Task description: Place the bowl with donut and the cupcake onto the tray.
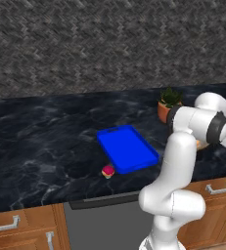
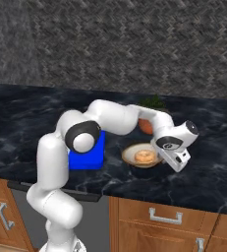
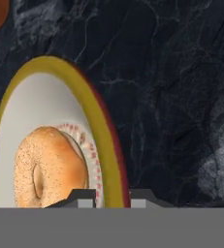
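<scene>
The tan bowl point(image 3: 40, 101) with its yellow rim holds the speckled orange-tan donut point(image 3: 50, 164). My gripper point(image 3: 112, 196) is shut on the bowl's rim, one fingertip point(image 3: 82, 196) inside it and the other outside. From the right base view, the bowl point(image 2: 132, 153) and donut point(image 2: 144, 156) sit on the dark counter with the hand at the bowl's right edge. The blue tray point(image 1: 127, 148) lies flat to the left of the bowl. The pink-topped cupcake point(image 1: 108, 171) stands on the counter just off the tray's near left corner.
A terracotta pot with a green plant point(image 1: 166, 108) stands behind the bowl, close to the arm. The black marble counter point(image 1: 41, 141) ends at a front edge above wooden drawers point(image 2: 169, 216). A patterned grey wall closes the back.
</scene>
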